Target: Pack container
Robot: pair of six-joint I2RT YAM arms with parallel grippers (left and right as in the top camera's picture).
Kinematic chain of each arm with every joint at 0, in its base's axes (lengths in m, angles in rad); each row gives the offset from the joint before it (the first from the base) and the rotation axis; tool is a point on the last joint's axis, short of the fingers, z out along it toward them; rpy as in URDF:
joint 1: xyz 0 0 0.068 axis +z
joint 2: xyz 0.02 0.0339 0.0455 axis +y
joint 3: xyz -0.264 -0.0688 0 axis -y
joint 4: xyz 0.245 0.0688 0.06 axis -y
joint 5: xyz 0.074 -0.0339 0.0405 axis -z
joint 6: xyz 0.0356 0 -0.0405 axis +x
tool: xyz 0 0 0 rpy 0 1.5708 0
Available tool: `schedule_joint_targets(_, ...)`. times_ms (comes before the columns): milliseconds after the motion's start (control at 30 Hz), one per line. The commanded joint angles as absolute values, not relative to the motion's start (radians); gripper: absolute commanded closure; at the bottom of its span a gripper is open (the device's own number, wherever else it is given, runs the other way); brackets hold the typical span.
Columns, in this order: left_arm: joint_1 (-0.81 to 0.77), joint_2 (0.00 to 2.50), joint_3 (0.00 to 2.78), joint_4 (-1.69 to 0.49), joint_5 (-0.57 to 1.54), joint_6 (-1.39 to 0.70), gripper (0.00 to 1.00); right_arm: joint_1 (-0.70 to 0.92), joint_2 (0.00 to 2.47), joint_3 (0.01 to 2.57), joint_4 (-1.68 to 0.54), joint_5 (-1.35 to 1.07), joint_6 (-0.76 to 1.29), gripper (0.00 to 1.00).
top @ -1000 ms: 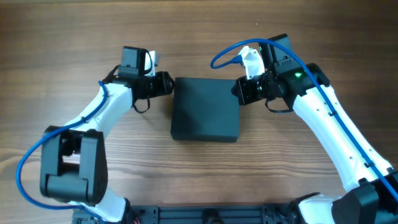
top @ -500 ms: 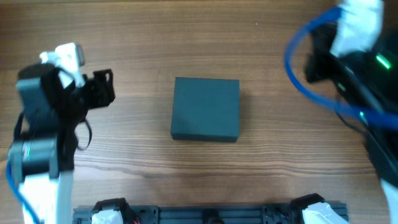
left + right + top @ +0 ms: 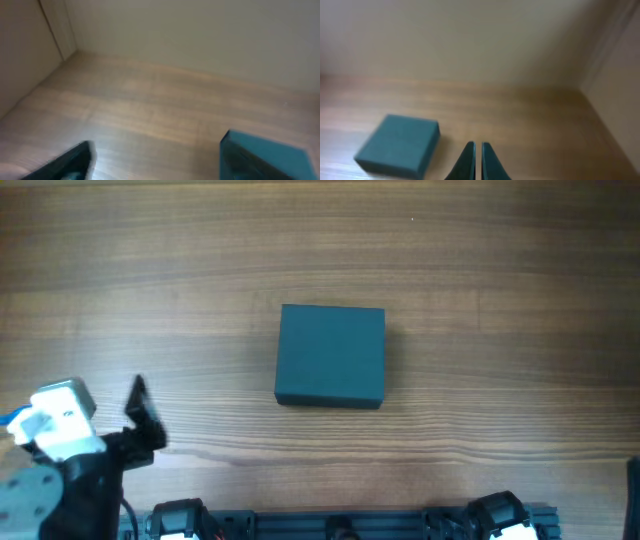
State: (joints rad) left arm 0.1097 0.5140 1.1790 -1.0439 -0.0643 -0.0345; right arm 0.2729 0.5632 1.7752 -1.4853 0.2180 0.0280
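The container [image 3: 331, 355] is a dark teal-black box with its lid closed flat, lying in the middle of the wooden table. It also shows at the lower right of the left wrist view [image 3: 265, 157] and at the lower left of the right wrist view [image 3: 400, 145]. My left gripper [image 3: 145, 415] is at the table's front left, far from the box, open and empty; both of its fingers [image 3: 75, 162] show in the left wrist view. My right gripper [image 3: 476, 160] is shut and empty, raised to the right of the box. It is outside the overhead view.
The wooden table [image 3: 500, 300] ends at a pale wall [image 3: 470, 40] behind. A dark rail with the arm mounts [image 3: 340, 525] runs along the front edge.
Both arms have pulled back from the sides of the box toward the front corners. The right arm has left the overhead view. The box has not moved.
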Motion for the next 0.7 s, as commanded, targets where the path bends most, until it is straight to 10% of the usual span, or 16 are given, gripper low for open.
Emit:
schedule_joint_targets(0,0.115,0.526,1.027,-1.037,-0.083,-0.003,0.01,0.274,0.578,1.692,-1.489,0.301,0.077,0.95)
schedule_joint_targets(133,0.115,0.526,0.98,-0.971,-0.038,-0.007,0.0,0.274,0.579,1.562,-1.405,0.303,0.078,0.88)
schedule_joint_targets(167,0.115,0.526,0.98,-0.952,-0.035,-0.007,0.0,0.274,0.579,1.505,-1.377,0.303,0.078,0.48)
schedule_joint_targets(233,0.115,0.526,0.98,-0.952,-0.035,-0.007,0.0,0.274,0.579,1.455,-1.369,0.303,0.078,0.01)
schedule_joint_targets(667,0.115,0.526,0.98,-0.966,-0.035,-0.007,0.0,0.274,0.579,1.407,-1.374,0.291,0.081,0.0)
